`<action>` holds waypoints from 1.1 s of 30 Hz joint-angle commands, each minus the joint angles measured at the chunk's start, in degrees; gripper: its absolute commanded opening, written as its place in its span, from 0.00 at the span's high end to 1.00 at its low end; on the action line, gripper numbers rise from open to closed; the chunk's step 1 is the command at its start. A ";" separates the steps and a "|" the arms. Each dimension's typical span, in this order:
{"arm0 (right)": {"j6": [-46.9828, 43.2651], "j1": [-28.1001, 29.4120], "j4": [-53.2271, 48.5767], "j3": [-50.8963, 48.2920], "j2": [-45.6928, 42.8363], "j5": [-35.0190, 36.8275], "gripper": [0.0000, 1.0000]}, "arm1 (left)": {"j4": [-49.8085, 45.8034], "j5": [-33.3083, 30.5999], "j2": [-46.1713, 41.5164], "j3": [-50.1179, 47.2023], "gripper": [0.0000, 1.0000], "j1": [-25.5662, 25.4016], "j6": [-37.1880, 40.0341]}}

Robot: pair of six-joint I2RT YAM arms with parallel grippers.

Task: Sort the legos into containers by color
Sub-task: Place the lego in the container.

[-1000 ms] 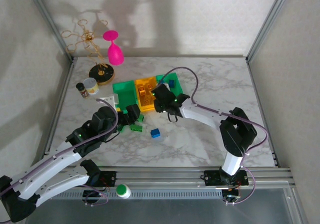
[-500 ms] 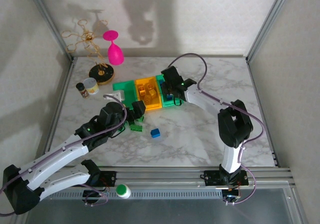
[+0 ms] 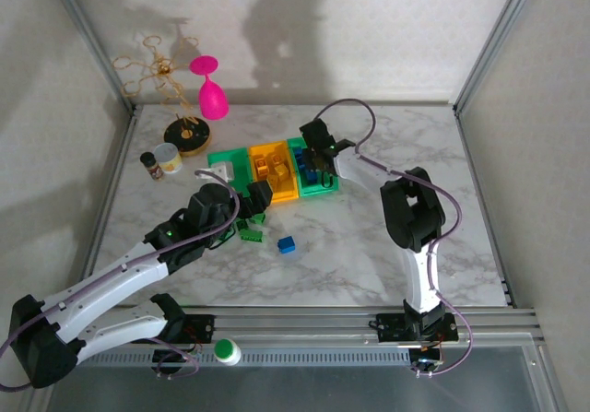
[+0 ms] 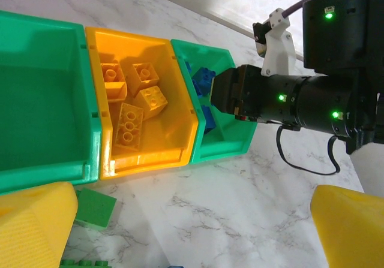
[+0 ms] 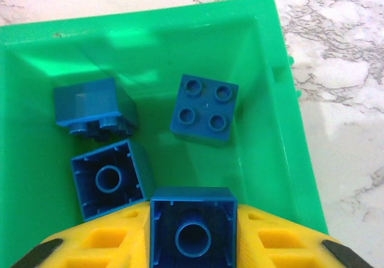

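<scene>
Right gripper [image 5: 192, 239] swung over the end green bin [image 5: 282, 130] pinching a blue brick [image 5: 192, 205], drop's probably next; left gripper [image 4: 192, 225] gapes wide, empty.

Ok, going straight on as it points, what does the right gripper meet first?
Probably the bare floor of the green bin, with the held blue brick touching first; depth unclear.

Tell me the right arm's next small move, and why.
Probably open the right gripper and let go. It is shut on a blue brick over the green bin, where three other blue bricks already lie, so it should drop in with its colour.
</scene>
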 commanded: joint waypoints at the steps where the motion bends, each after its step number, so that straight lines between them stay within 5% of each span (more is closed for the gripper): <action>1: -1.53 -0.58 0.16 2.94 2.20 -0.34 0.66 | 0.92 -1.26 0.09 1.64 0.00 -0.43 1.09; 20: -2.36 -0.66 -0.50 4.42 1.62 -0.38 0.53 | 0.64 -1.39 0.19 2.57 0.00 -0.43 1.79; 33: -0.34 1.47 1.07 -6.35 -11.42 -2.95 0.47 | -3.06 -0.81 -3.06 3.09 0.00 -0.44 1.18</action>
